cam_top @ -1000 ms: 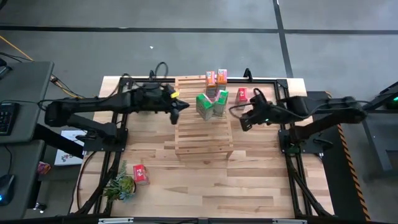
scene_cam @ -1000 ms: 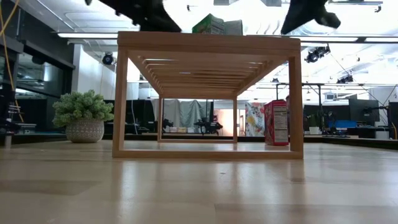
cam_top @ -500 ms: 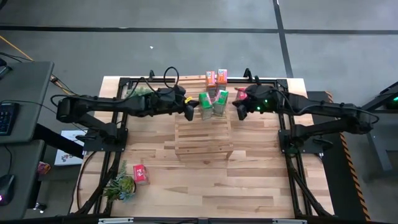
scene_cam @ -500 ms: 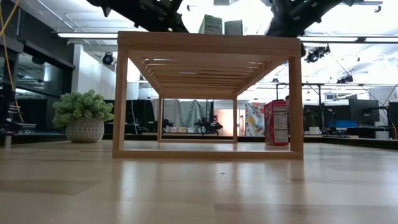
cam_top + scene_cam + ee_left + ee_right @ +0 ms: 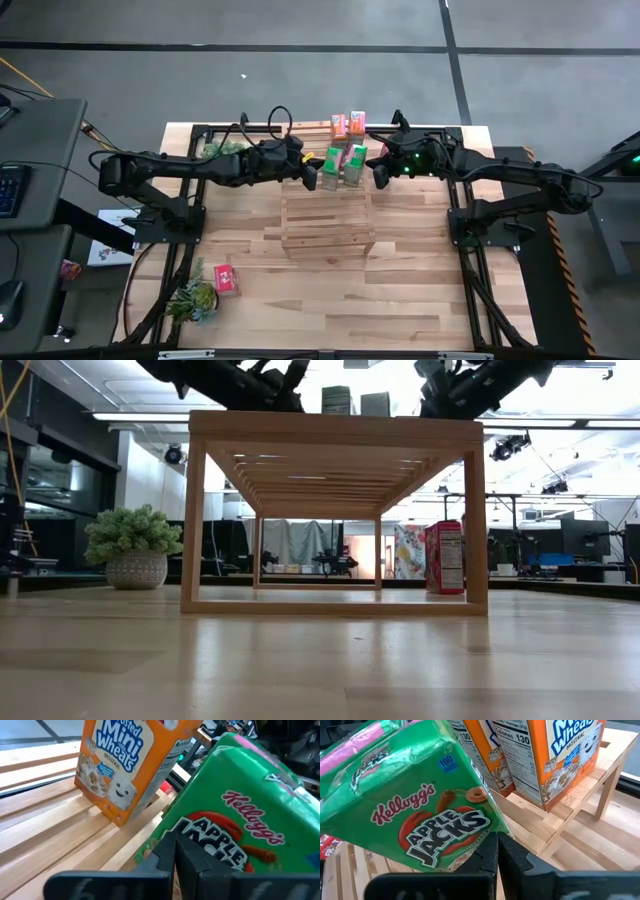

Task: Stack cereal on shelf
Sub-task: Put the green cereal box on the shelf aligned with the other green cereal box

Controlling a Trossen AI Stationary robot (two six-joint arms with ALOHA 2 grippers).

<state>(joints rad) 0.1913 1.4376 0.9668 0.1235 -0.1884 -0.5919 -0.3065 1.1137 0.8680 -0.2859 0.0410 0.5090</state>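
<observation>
The shelf (image 5: 328,205) stands on the table (image 5: 330,290), with 4 cereal boxes on the far part of its slatted top. The 2 orange boxes (image 5: 348,124) stand side by side at the far edge. Just in front of them are the 2 green boxes: the left green box (image 5: 330,165) is beside the closed left end effector (image 5: 312,176), and the right green box (image 5: 354,163) is beside the closed right end effector (image 5: 376,173).

In the left wrist view the nearest orange box (image 5: 131,765) reads "Mini Wheats" and "Original" (its first word is cut off), while the green one (image 5: 240,825) reads "Kellogg's" over "Apple", with the rest covered by the dark fingers (image 5: 170,855). The right wrist view shows "Kellogg's Apple Jacks" in full on its green box (image 5: 415,805), tilted, plus nutrition panels with "130" on the orange boxes (image 5: 540,755).

1 red box (image 5: 226,279) stands on the table near the potted plant (image 5: 192,297), well apart from the shelf. Another red box (image 5: 444,557) appears beyond the shelf in the low view; from above it is mostly hidden by the right arm.
</observation>
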